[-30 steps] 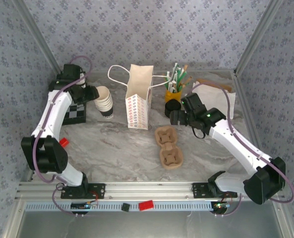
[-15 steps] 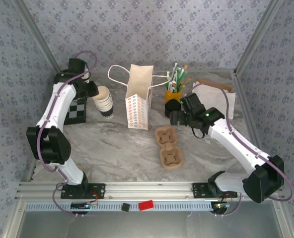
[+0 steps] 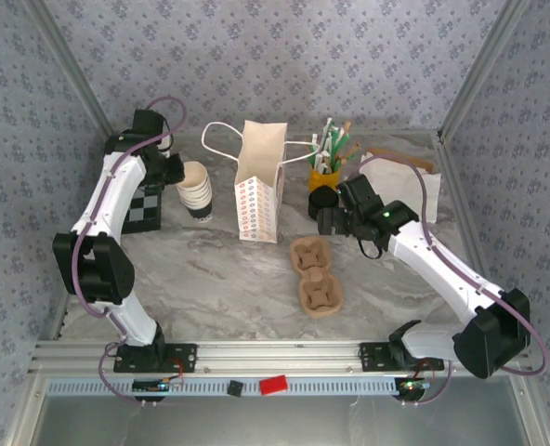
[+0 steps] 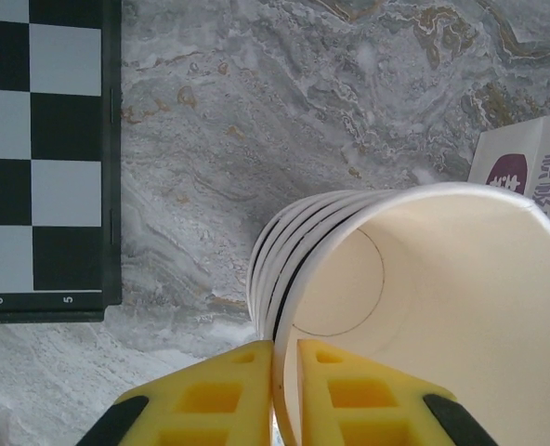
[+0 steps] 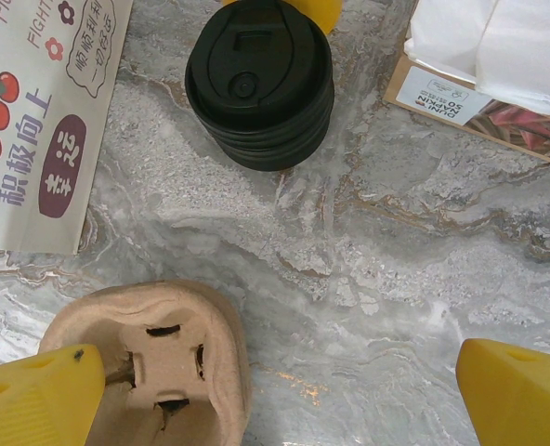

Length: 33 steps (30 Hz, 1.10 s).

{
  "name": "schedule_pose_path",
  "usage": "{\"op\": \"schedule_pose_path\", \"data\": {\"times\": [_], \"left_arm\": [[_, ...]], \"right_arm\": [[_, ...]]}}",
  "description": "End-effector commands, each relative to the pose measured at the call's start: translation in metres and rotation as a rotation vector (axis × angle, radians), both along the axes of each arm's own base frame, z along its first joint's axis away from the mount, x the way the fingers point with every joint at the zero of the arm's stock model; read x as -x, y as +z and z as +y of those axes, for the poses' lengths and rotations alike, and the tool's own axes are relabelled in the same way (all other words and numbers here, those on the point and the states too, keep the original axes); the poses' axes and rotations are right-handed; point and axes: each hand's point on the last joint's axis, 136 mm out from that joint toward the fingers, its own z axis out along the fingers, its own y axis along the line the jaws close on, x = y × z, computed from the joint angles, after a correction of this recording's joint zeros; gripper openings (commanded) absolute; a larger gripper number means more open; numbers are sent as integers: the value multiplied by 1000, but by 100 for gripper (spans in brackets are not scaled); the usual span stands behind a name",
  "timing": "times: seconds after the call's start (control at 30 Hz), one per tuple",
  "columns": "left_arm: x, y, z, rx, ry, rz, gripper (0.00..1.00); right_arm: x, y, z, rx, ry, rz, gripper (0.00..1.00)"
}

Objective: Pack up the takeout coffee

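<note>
The left pincer (image 4: pixel 284 395) clamps the rim of the top cup (image 4: pixel 461 297); the right pincer (image 5: pixel 280 395) gapes before the black lids (image 5: pixel 259 84).

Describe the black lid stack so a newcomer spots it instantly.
Find the white paper bag standing at the back middle of the marble table. Just right of it, in front of the yellow cup of stirrers, sits the stack of black lids. It is round, low and all black, unlike the brown pulp cup carrier nearer the arms.
</note>
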Motion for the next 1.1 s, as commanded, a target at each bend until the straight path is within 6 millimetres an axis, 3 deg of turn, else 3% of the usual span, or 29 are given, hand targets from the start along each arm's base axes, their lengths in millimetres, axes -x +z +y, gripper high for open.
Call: {"op": "schedule_pose_path", "data": {"times": [0.0, 0.37, 0.73, 1.07], "left_arm": [[1, 12, 1, -25, -19, -13, 12], [4, 28, 7, 55, 27, -52, 0], [12, 54, 9, 176, 56, -118, 0], [35, 100, 17, 176, 83, -216, 0]], "right_arm": [[1, 7, 1, -5, 3, 1, 100], [1, 11, 0, -50, 2, 13, 99], [1, 18, -10, -75, -32, 12, 99], [5, 33, -25, -114, -68, 1, 99]]}}
